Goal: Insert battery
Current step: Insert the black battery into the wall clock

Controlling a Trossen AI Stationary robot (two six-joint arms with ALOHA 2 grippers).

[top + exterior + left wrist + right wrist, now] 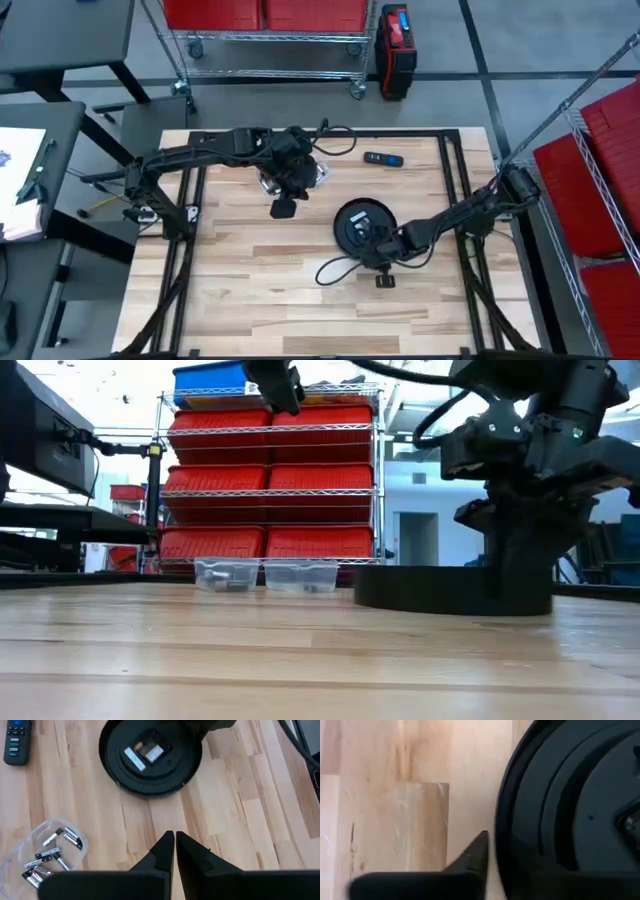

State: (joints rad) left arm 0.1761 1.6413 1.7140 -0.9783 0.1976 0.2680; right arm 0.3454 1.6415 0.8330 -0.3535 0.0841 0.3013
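Your left gripper point(174, 851), fingers pressed together, apparently empty, hangs beside the clear plastic battery tub point(42, 852); round black disc device point(150, 755) sits beyond.

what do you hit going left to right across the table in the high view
left gripper → round black device → right gripper, with the remote at about the same spot farther back

No text, label, brand or number is legible on anything here.
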